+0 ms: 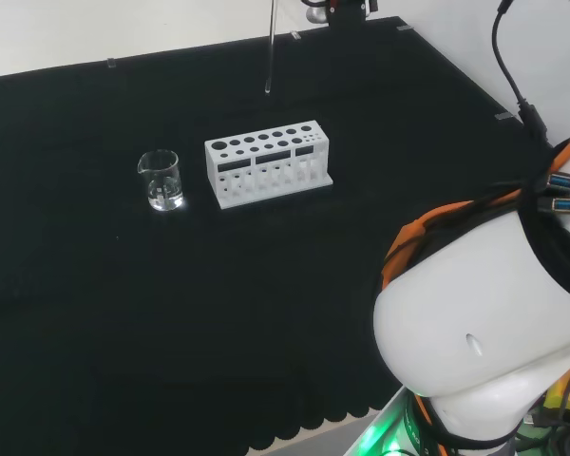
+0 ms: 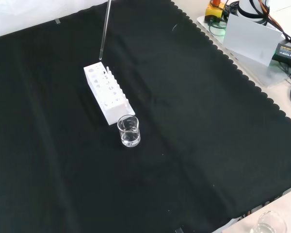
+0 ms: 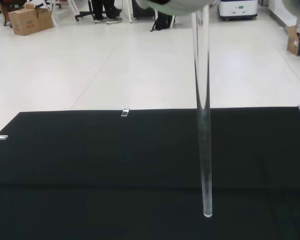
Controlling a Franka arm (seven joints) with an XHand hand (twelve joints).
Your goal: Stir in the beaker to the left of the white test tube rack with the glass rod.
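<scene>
From my head view the glass rod (image 1: 269, 47) hangs upright in the air above the far side of the cloth (image 1: 76, 285), its top cut off by the frame edge and its lower end clear of everything, well beyond the white test tube rack (image 1: 268, 162). I see only a dark sliver of the hand (image 1: 347, 9) at the top edge there, so I cannot tell how its fingers are set or whether they grip the rod. The wrist view gives me a blurred white part of the hand (image 3: 175, 4) with the rod (image 3: 203, 125) running down from it, its tip over bare cloth (image 3: 90, 160); where they meet is too smeared to read. The beaker (image 1: 161, 180) stands just to the left of the rack in the head view, apart from it, with what looks like a little clear liquid at the bottom. In the front view the beaker (image 2: 129, 130) sits just in front of the rack (image 2: 106, 92), and the rod (image 2: 105, 29) hangs above the rack's far end, its upper part cropped.
</scene>
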